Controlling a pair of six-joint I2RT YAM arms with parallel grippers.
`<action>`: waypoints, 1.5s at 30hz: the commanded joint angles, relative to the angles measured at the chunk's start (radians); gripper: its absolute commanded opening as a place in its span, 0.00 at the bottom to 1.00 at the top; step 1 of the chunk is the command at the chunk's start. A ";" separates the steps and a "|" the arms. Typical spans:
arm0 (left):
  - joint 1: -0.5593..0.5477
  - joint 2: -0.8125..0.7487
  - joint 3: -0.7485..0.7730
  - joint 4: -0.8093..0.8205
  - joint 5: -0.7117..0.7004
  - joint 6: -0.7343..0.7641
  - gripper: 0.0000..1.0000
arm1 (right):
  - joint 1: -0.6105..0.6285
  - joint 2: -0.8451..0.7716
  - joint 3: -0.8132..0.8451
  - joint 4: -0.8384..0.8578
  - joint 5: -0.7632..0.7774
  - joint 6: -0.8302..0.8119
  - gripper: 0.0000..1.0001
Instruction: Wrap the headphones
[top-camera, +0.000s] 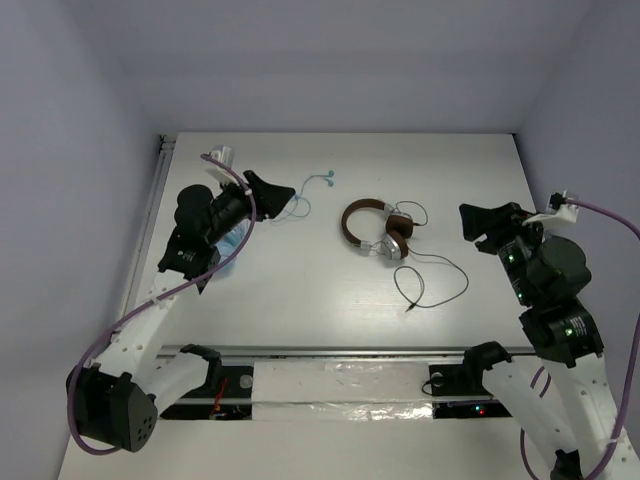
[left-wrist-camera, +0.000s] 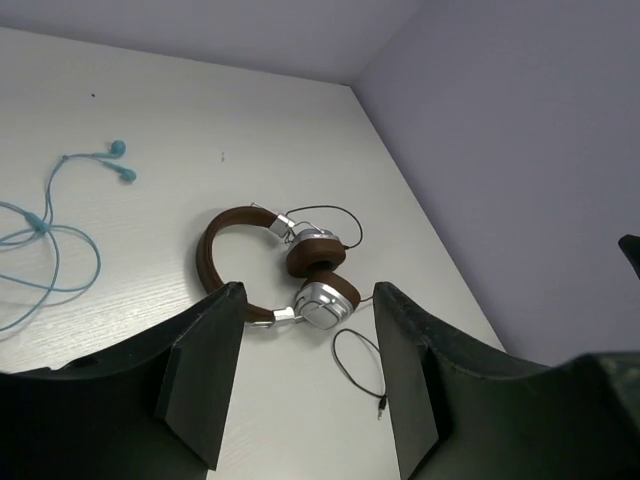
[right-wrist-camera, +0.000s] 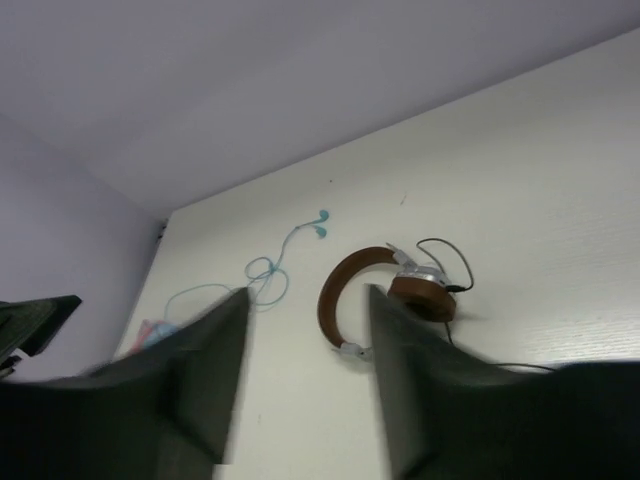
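Note:
The headphones (top-camera: 378, 230) lie on the white table near its middle, with brown headband, brown pads and silver earcups. Their thin black cable (top-camera: 440, 275) loops loosely to the front right and ends in a plug. They also show in the left wrist view (left-wrist-camera: 290, 265) and the right wrist view (right-wrist-camera: 385, 285). My left gripper (top-camera: 272, 195) is open and empty, raised to the left of the headphones. My right gripper (top-camera: 488, 228) is open and empty, raised to their right. Neither touches them.
Thin light-blue earbuds (top-camera: 312, 188) lie to the left of the headphones, their cable running under my left gripper. Something pink and blue (top-camera: 232, 240) shows beneath the left arm. Grey walls close in the table (top-camera: 300, 290) on three sides.

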 joint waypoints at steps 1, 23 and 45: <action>-0.002 -0.004 0.040 0.070 -0.004 -0.007 0.50 | -0.005 -0.018 0.023 0.005 0.006 -0.020 0.43; -0.485 0.469 0.177 -0.169 -0.543 0.185 0.38 | -0.005 -0.038 -0.080 0.017 -0.104 0.026 0.09; -0.437 1.078 0.669 -0.245 -0.707 0.309 0.53 | -0.005 -0.020 -0.125 0.040 -0.215 0.007 0.42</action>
